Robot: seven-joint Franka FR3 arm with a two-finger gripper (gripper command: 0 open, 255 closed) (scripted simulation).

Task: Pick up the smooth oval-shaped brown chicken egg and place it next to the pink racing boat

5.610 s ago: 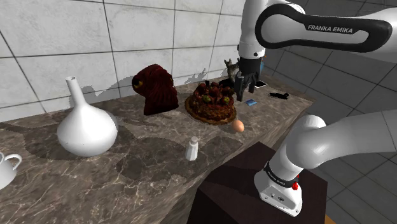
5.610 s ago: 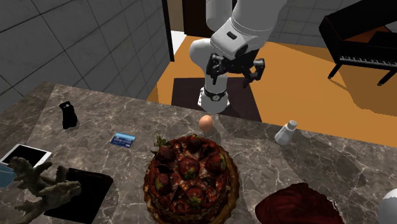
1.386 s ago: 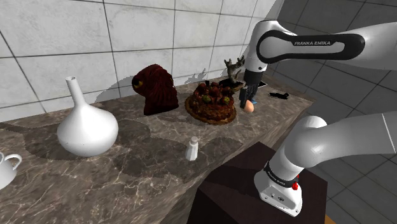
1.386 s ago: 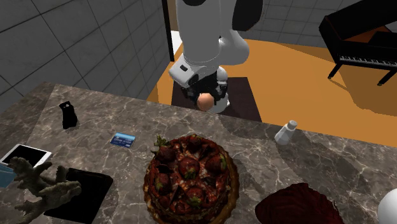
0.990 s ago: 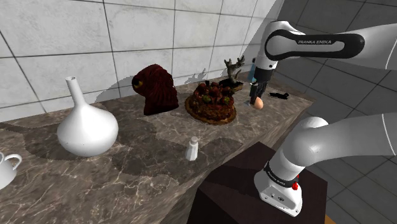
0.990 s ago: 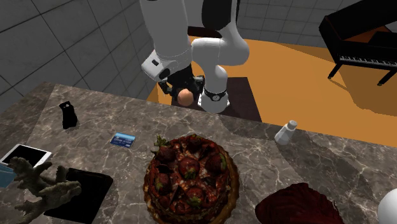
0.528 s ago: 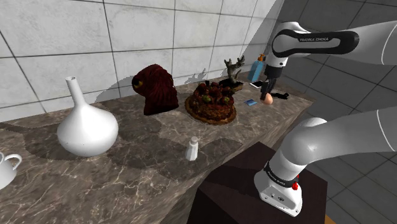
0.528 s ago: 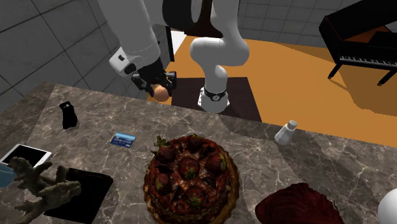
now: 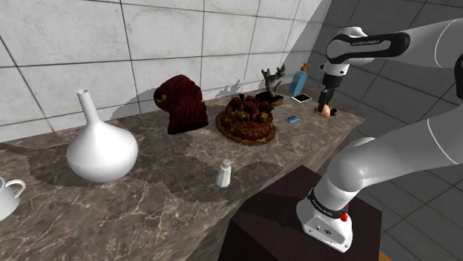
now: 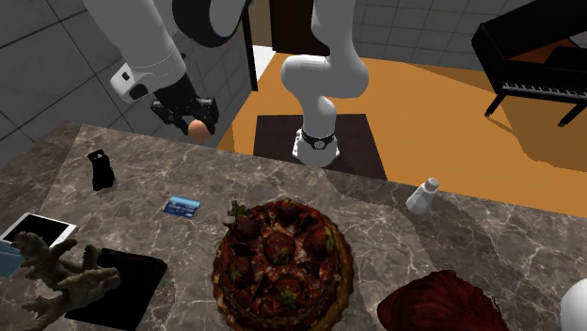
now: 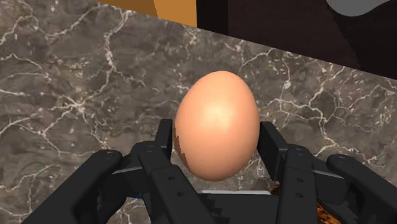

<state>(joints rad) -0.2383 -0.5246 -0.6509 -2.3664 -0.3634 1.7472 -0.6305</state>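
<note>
My black gripper (image 9: 325, 102) is shut on a smooth brown egg (image 9: 325, 110), held in the air above the far right end of the marble counter (image 9: 171, 196) in the shoulder view. In the second exterior view the gripper (image 10: 186, 115) and egg (image 10: 198, 128) hang over the counter's far edge. A small black object (image 10: 99, 171), the only boat-like thing, sits down and to their left. In the wrist view the fingers (image 11: 162, 165) clasp the egg (image 11: 216, 124) from both sides, with marble beneath.
A dark fruit-topped cake (image 9: 246, 119) stands mid-counter, with a blue card (image 10: 182, 206) beside it. A dark red hooded figure (image 9: 182, 102), a white vase (image 9: 100, 148) and a white shaker (image 9: 223, 174) stand further along. An antler-like sculpture (image 10: 66, 277) and a tablet (image 10: 38, 228) lie near the black object.
The arm has carried the egg from beside the cake to the shoulder view's right, toward the counter's end. The gripper, open at first, has shut on the egg.
</note>
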